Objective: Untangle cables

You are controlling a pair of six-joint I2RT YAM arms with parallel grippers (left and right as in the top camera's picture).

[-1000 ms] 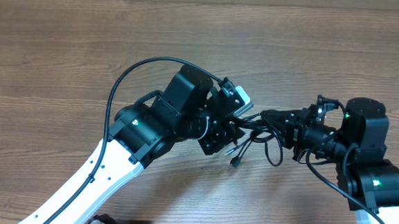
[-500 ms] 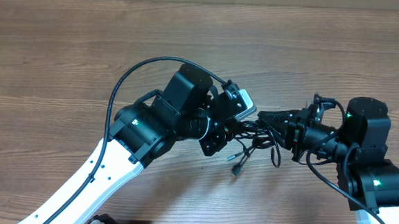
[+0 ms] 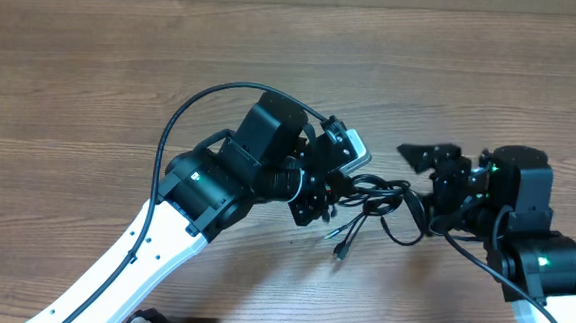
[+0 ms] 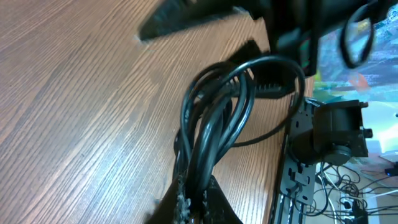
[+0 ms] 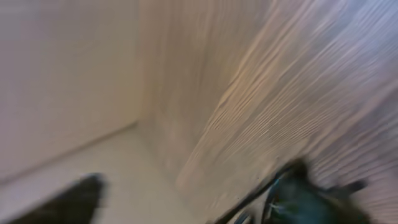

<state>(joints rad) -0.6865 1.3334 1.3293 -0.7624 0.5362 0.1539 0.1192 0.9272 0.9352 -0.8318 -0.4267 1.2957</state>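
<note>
From overhead I look straight down on the table point(image 3: 84, 59) and both arms point(image 3: 196, 191), my left wrist view peers close along the left pincer point(image 4: 193, 205) at cables point(image 4: 214, 118) just ahead, shared with overhead, and the right wrist view skims blurred wood.

Black cables point(image 4: 208, 140), brown wood-grain table point(image 3: 93, 69), white-and-black left arm point(image 3: 127, 257) — right arm point(image 3: 537, 267) seemingly alike, green-lit

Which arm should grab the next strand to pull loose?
Right. The left gripper is shut on the cables, anchoring the bunch. The right gripper is open beside the loose loops, so it is probably freer to take a strand.
</note>
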